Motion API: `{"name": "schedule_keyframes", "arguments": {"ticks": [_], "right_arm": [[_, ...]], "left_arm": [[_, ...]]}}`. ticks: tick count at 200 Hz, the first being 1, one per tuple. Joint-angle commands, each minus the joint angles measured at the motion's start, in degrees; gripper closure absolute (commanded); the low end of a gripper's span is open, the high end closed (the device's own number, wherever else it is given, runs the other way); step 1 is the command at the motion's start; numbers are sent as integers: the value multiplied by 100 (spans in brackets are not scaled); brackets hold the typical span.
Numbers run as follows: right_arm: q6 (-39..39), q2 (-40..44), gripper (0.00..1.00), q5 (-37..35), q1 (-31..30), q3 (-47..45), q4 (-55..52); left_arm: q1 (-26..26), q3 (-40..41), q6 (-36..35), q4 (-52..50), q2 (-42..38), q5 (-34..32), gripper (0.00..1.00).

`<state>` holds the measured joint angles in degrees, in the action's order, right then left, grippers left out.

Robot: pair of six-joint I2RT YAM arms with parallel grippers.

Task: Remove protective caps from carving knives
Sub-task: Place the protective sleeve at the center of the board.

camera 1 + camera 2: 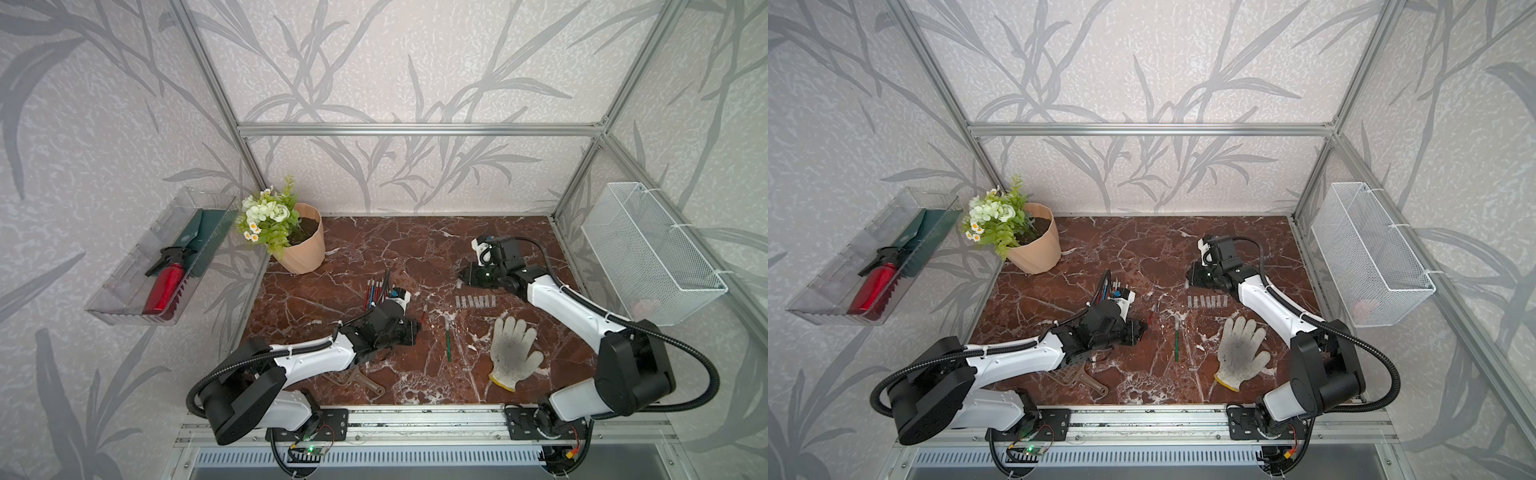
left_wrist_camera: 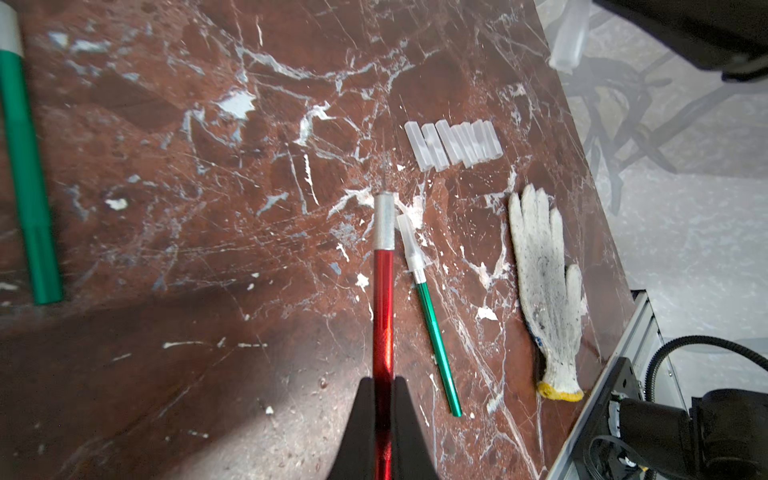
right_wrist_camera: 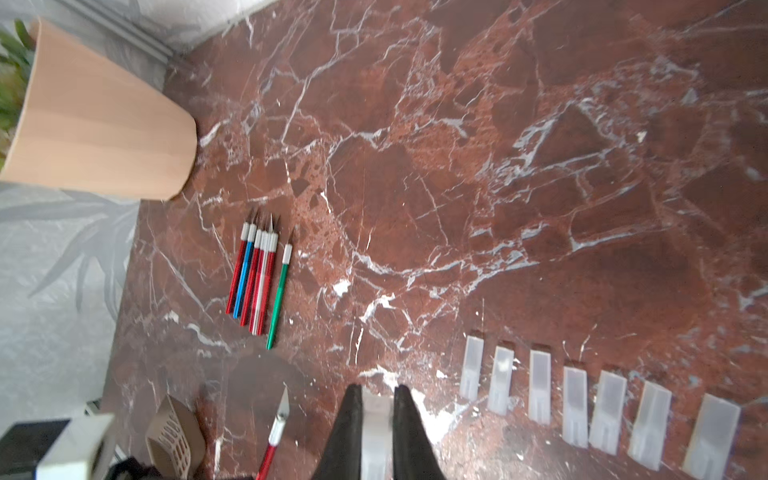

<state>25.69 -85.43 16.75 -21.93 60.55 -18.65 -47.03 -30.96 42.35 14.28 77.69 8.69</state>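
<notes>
Near the glove (image 1: 513, 353), seven protective caps (image 3: 575, 405) lie in one row.

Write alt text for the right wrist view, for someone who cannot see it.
The right gripper is shut on a clear plastic cap over a red marble table. Seven more caps lie in a row beside it. A bunch of uncapped knives with red, blue and green handles lies near a beige flower pot.

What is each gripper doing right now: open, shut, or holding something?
The left gripper is shut on the red carving knife.
The right gripper is shut on a protective cap.
</notes>
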Motion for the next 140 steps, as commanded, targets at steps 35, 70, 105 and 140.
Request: {"name": "schedule_keyframes", "arguments": {"ticks": [35, 70, 105, 140], "right_arm": [[-565, -283, 88, -559, -511, 522, -1153], [-497, -741, 88, -852, -739, 831, -1356], [-373, -1181, 88, -872, -772, 1037, -1441], [-254, -1474, 88, -937, -781, 1044, -1398]], "left_arm": [[182, 278, 88, 497, -160, 22, 94], [196, 392, 125, 709, -140, 66, 94], [207, 407, 54, 690, -214, 98, 94], [246, 399, -16, 617, -452, 75, 94]]}}
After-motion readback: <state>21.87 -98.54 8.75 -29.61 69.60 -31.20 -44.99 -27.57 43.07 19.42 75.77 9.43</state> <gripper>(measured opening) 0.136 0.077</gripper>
